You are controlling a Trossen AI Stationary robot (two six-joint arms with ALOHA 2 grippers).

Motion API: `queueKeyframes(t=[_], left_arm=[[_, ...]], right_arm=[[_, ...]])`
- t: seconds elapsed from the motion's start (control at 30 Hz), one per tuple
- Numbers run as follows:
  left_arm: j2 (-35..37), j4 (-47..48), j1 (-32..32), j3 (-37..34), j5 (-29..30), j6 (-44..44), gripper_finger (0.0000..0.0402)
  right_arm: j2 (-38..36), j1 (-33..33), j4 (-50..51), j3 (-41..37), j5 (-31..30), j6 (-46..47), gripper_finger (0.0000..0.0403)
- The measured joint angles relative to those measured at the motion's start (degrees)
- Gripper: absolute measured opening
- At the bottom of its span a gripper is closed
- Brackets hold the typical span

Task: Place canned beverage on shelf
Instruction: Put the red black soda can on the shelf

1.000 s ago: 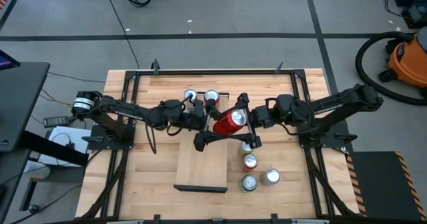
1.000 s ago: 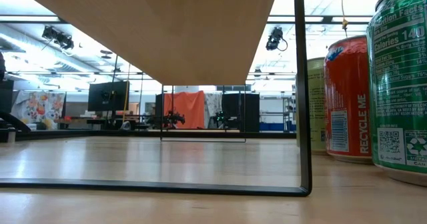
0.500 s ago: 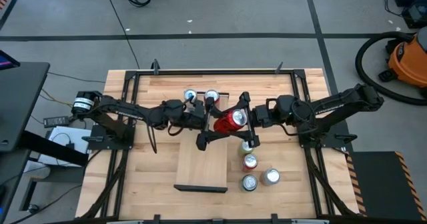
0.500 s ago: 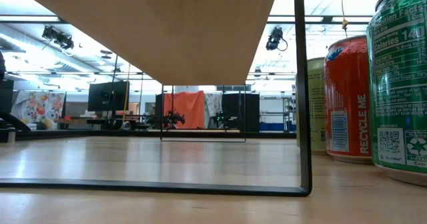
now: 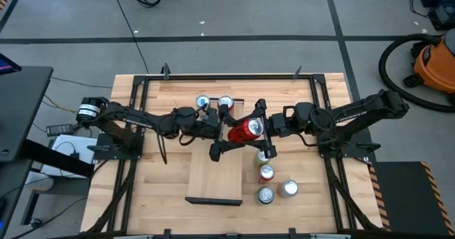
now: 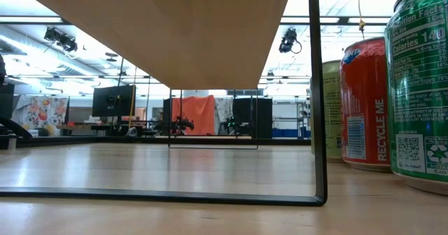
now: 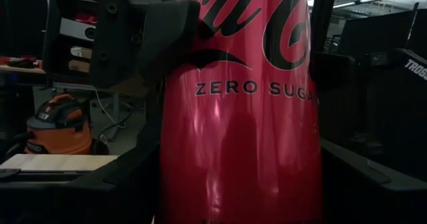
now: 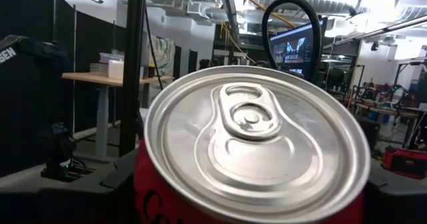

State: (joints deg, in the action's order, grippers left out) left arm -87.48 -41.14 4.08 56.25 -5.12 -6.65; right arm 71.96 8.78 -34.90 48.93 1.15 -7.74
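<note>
A red Coca-Cola Zero Sugar can (image 5: 246,129) lies on its side in mid-air over the centre of the slatted wooden tabletop (image 5: 163,186), pinched between two dark robot arms. The left gripper (image 5: 222,129) clamps the can's body from the left, the glossy red wall and black "ZERO SUGAR" lettering (image 7: 257,89) filling its wrist view. The right gripper (image 5: 261,127) reaches in from the right, its fingers bracketing the can's silver lid end (image 8: 257,141), pull tab unopened; whether those fingers press on the can or stand just clear of it cannot be told.

The can hangs above the far end of the shelf (image 5: 213,175), a long light-wood plank with dark trim whose near end reaches toward the table's front edge. The plank's top surface in front of the can is bare. Just beyond the can, near the table's back edge, stand two upright cans (image 5: 214,102). Beside the shelf's right edge stand four more cans (image 5: 274,181), among them a green one (image 6: 418,88) and a red-orange one (image 6: 364,102), close to the shelf's thin black frame leg (image 6: 316,95)
</note>
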Motion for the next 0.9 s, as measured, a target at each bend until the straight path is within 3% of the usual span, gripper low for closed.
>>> queueKeyframes(t=[0.43,0.9], left_arm=[[0.0,3.3,0.0,0.0,2.9,2.1,0.0342],[0.0,4.7,-0.1,0.1,3.3,2.1,0.0346]], right_arm=[[0.0,0.2,3.1,0.0,-1.9,0.8,0.0317],[0.2,-0.4,5.8,-0.1,-3.0,3.0,0.0315]])
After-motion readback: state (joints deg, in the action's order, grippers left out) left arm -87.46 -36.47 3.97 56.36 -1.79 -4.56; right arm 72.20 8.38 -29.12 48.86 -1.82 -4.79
